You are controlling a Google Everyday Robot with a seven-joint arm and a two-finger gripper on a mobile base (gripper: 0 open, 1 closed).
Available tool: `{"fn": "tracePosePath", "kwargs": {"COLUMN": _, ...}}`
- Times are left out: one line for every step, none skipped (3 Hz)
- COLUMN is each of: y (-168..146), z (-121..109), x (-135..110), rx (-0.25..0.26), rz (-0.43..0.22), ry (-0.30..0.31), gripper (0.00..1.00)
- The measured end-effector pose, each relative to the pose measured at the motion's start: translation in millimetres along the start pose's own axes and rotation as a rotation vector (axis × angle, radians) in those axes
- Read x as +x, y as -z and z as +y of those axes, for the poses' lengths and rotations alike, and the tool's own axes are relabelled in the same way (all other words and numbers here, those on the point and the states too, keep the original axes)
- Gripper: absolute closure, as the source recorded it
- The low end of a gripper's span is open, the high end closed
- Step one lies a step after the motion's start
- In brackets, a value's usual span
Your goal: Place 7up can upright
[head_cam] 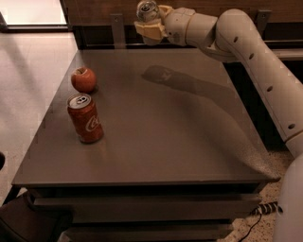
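Observation:
The 7up can (147, 10) is pale silver and sits in my gripper (149, 26) at the top centre of the camera view, held in the air above the far edge of the grey table (156, 142). Its silver end faces the camera. The gripper's yellowish fingers (147, 31) are closed around the can. My white arm (246, 52) reaches in from the right. The can's shadow (161, 75) falls on the table's far part.
A red Coca-Cola can (85, 118) stands upright at the table's left side. A red apple (83, 79) lies just behind it. A dark wooden rail (104, 19) runs behind the table. A cable (265, 208) lies on the floor at the lower right.

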State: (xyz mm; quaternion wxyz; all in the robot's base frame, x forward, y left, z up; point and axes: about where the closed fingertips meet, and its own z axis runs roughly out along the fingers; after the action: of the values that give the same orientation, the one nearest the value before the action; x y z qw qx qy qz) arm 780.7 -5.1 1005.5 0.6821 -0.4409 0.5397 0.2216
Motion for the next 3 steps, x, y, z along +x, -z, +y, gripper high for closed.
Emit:
{"fn": "tracePosePath", "kwargs": {"y": 6.2, "z": -0.7, "x": -21.2, "rx": -0.035, "rz": -0.028, "ry": 0.219, "gripper": 1.00}}
{"fn": "tracePosePath", "kwargs": {"y": 5.1, "z": 1.0, "x": -23.7, "rx": -0.043, "rz": -0.033, "ry": 0.280, "gripper": 1.00}}
{"fn": "tracePosePath", "kwargs": {"y": 5.0, "z": 1.0, "x": -23.7, "rx": -0.043, "rz": -0.033, "ry": 0.280, "gripper": 1.00}}
